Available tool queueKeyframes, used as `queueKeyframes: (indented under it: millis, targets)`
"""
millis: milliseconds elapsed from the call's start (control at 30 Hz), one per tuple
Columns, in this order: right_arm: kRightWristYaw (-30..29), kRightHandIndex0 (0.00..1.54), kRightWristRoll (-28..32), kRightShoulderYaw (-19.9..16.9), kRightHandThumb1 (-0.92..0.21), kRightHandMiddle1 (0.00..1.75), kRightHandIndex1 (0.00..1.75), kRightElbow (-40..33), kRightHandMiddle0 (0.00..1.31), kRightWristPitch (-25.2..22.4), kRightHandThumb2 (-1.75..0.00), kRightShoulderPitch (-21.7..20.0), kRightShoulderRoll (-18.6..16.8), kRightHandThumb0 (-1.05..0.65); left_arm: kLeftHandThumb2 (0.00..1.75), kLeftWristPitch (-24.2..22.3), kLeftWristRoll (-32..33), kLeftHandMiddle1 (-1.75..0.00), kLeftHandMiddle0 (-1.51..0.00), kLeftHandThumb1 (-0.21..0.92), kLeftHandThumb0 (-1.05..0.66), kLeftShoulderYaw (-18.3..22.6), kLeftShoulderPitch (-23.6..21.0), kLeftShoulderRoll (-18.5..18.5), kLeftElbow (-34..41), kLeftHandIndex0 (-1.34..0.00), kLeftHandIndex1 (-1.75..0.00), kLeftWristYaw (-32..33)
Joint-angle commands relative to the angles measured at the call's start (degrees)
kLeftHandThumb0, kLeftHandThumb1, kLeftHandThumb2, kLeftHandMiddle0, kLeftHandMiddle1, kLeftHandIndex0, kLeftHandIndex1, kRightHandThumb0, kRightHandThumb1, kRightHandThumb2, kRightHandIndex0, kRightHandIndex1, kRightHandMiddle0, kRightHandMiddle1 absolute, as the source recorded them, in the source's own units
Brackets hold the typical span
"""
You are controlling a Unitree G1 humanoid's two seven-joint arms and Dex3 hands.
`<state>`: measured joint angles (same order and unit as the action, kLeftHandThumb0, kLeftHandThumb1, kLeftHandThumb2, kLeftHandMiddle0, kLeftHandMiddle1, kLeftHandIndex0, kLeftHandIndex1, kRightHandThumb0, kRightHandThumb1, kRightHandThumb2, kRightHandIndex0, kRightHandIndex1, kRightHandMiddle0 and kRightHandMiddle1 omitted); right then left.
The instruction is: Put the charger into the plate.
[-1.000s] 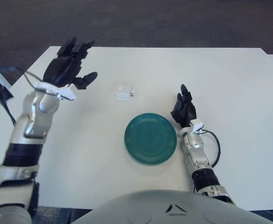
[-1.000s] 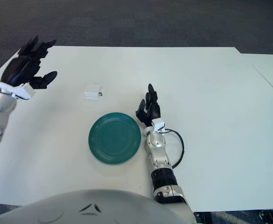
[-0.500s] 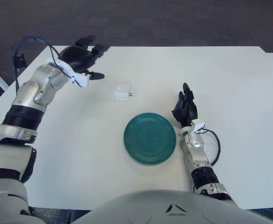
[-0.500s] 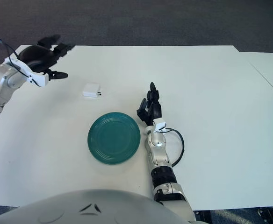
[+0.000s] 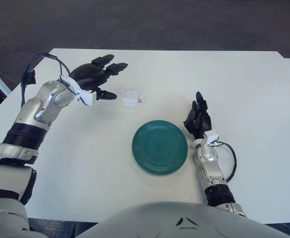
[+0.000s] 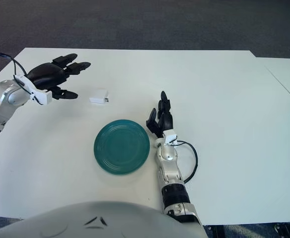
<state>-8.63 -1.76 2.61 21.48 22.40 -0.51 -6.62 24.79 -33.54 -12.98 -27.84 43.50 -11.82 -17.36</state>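
A small white charger [image 5: 131, 97] lies on the white table, a little beyond the round teal plate [image 5: 160, 147]. My left hand [image 5: 101, 78] hovers just left of the charger, fingers spread open and pointing right toward it, holding nothing. A narrow gap separates its fingertips from the charger. My right hand [image 5: 198, 119] shows just right of the plate's rim, fingers relaxed and pointing away from me, empty.
The white table [image 5: 244, 94] stretches wide on all sides, with its far edge against dark carpet. A black cable loops beside my right forearm [image 5: 230, 161]. Another cable arcs over my left forearm [image 5: 40, 59].
My left hand has swung down from a raised pose and moved right, closing in on the charger. The right hand has hardly moved. Charger and plate stay put.
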Motion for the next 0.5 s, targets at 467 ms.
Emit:
queueKeyframes:
  millis: [467]
  targets:
    - [-1.0, 0.00, -1.2, 0.6, -0.92, 0.09, 0.00, 1.3, 0.00, -2.6, -0.97, 4.6, -1.3, -0.89, 0.40, -2.6, 0.4, 0.00, -0.03, 0.92, -1.05, 0.4, 4.0, -1.4, 4.8, 0.00, -0.32, -3.2]
